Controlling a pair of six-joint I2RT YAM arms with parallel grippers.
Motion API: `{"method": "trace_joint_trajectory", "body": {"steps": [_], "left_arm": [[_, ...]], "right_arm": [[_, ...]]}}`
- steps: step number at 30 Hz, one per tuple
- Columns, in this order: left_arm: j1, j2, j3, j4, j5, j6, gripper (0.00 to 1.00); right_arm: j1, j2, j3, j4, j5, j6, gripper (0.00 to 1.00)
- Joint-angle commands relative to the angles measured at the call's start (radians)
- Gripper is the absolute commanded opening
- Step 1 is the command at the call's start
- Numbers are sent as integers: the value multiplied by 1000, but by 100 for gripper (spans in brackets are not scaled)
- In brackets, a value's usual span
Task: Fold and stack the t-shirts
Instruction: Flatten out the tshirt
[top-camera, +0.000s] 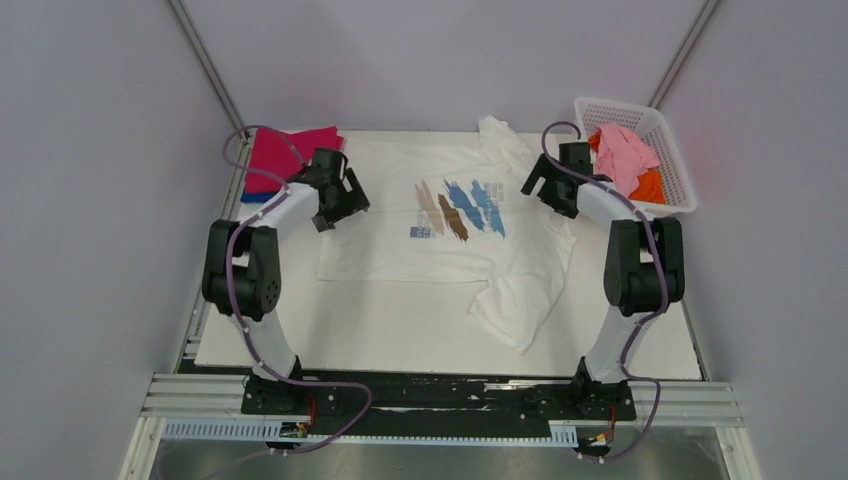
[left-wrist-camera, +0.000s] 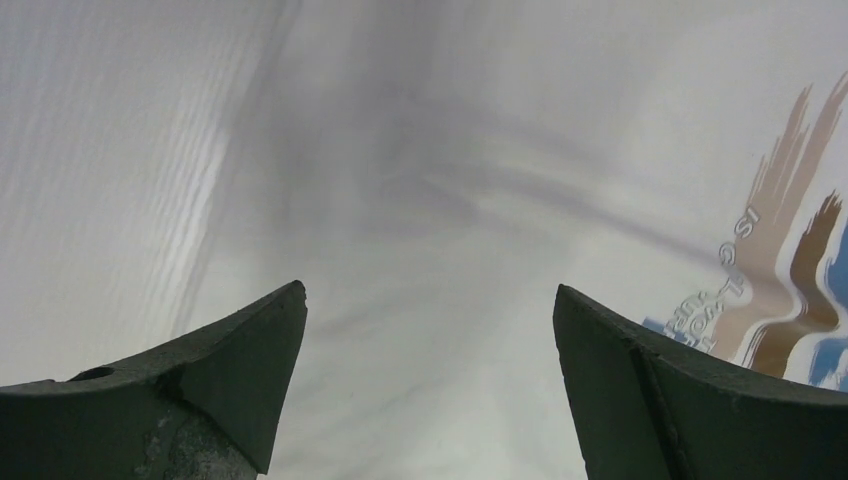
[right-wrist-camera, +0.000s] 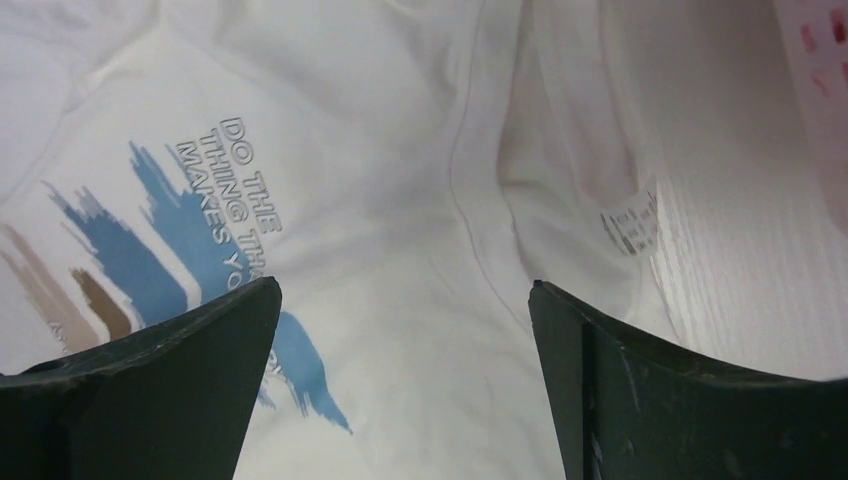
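Observation:
A white t-shirt (top-camera: 400, 225) printed with blue and brown brush strokes lies spread on the table, its right side rumpled and folded toward the front. My left gripper (top-camera: 338, 203) hovers open over its left part; the left wrist view shows plain white cloth (left-wrist-camera: 430, 300) between the fingers. My right gripper (top-camera: 545, 188) hovers open over the shirt's right part near the collar (right-wrist-camera: 480, 180). A folded magenta t-shirt (top-camera: 285, 155) lies on a blue one (top-camera: 258, 197) at the back left. Pale pink (top-camera: 625, 155) and orange (top-camera: 650, 187) t-shirts sit in the basket.
A white plastic lattice basket (top-camera: 675, 150) stands at the back right corner of the white table (top-camera: 400, 340). Grey walls close in on both sides and the back. The arms' bases stand on a rail at the near edge.

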Motion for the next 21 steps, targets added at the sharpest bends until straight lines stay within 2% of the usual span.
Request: {"method": "trace_joint_trajectory", "body": {"steps": [1,4,9,14,17,21], "left_arm": [[-8,-273,-139,-94,-133,-28,100],[-7,-424,-287,-163,-200,-74,100],[18,-567,-467,-230,-271,-145,99],[63,-588,-557,-138,-175,-175,88],[65,-549,-570,-105,-184,-197,84],[71,-486,-577,-80,-197,-224,72]], "right_arm": [[16,-258,-72,24,60,-50,100],[21,-368,-143,31,52,-50,100],[26,-491,-246,49,37,-51,100],[26,-536,-286,51,30,-49,100],[26,-557,-314,51,18,-41,100],[26,-590,-346,51,18,-33,100]]}}
